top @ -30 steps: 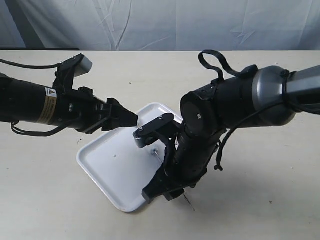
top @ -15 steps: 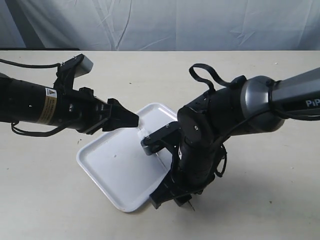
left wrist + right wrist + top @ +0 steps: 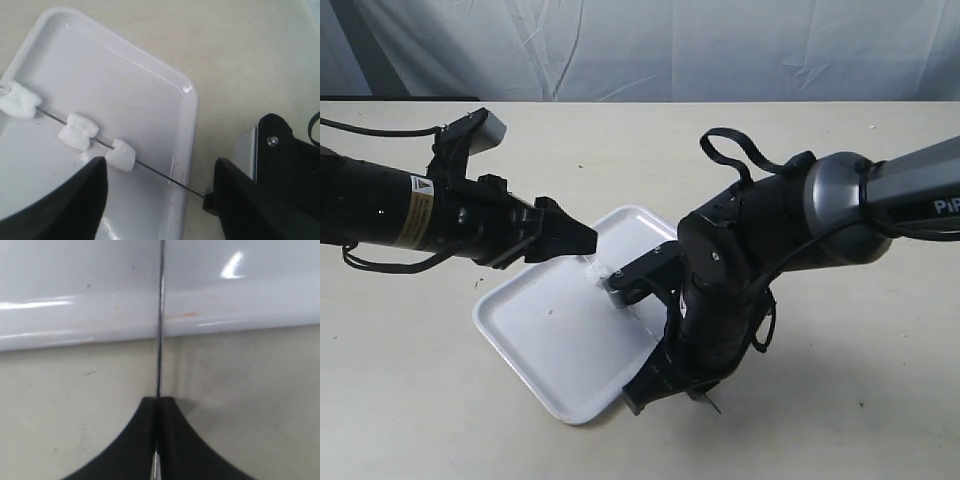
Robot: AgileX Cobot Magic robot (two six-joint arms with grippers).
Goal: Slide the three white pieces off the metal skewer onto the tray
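Beige table [image 3: 840, 430] before a pale curtain [image 3: 640, 50] carries the tray [image 3: 520, 330]. Right claw [image 3: 157, 402] pinches 1 end of the skewer [image 3: 160, 174], whose long axis runs out over the tray. All 3 pieces [image 3: 78, 132] are threaded toward its free end. Left claw [image 3: 160, 167], spread wide, hovers well above the skewer near its free end, so it looks better placed to push them off.

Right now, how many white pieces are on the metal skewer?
3 white pieces, all on the metal skewer over the tray: one at its far end, one in the middle, one nearest the right gripper.
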